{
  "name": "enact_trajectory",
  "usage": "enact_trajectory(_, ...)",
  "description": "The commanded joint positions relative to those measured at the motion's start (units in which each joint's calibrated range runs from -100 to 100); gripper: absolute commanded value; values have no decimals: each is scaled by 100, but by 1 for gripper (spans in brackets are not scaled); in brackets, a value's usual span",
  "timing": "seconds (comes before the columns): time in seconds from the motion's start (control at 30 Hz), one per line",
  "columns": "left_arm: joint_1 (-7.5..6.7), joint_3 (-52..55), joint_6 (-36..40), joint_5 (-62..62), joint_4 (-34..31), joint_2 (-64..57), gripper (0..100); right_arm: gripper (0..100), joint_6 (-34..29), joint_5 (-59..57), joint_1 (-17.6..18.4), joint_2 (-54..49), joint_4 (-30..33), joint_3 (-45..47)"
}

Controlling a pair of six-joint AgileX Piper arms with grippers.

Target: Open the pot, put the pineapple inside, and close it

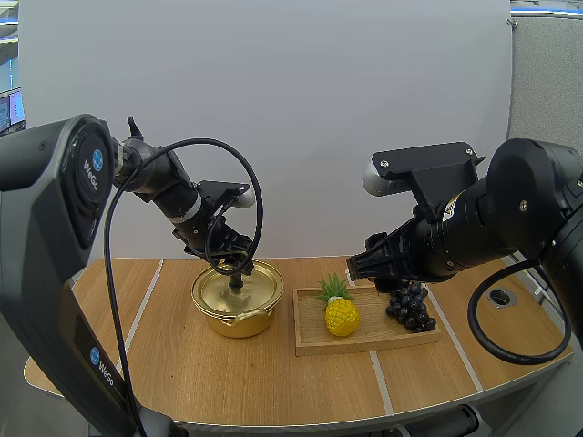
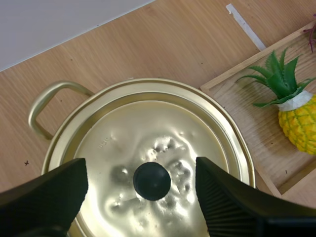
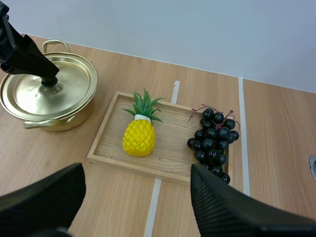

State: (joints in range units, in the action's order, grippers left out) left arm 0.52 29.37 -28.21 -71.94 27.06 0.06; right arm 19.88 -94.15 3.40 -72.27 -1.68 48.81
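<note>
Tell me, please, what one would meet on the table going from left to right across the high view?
pot -> pineapple -> bunch of grapes

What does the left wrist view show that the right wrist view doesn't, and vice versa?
Left wrist view adds: the gap between my left gripper's fingers, open either side of the black knob of the golden lid. Right wrist view adds: the bunch of dark grapes at the wooden tray's end, and my open right gripper above the table. Shared: the lidded golden metal pot and the yellow, green-topped pineapple on the tray.
</note>
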Motion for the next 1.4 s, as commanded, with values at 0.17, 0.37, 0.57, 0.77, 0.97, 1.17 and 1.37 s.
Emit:
enact_trajectory(0.17, -271, -82, -29, 182, -309, 165, 100, 100, 22, 244, -27, -10, -15, -54)
enact_trajectory(0.37, -267, -97, 85, 239, -570, 165, 100, 100, 22, 244, -27, -10, -15, -54)
enact_trajectory(0.57, -267, -97, 197, 255, -747, 165, 100, 100, 22, 244, -27, -10, -15, -54)
enact_trajectory(0.77, -267, -97, 197, 391, -747, 165, 100, 100, 22, 244, -27, -10, -15, -54)
enact_trajectory(0.97, -267, -97, 249, 411, -747, 165, 100, 100, 22, 244, -27, -10, -15, -54)
enact_trajectory(1.17, -267, -97, 277, 383, -756, 165, 40, 100, 22, 244, -27, -10, -15, -54)
enact_trajectory(1.37, -267, -97, 297, 237, -756, 165, 0, 100, 22, 244, -27, -10, -15, -54)
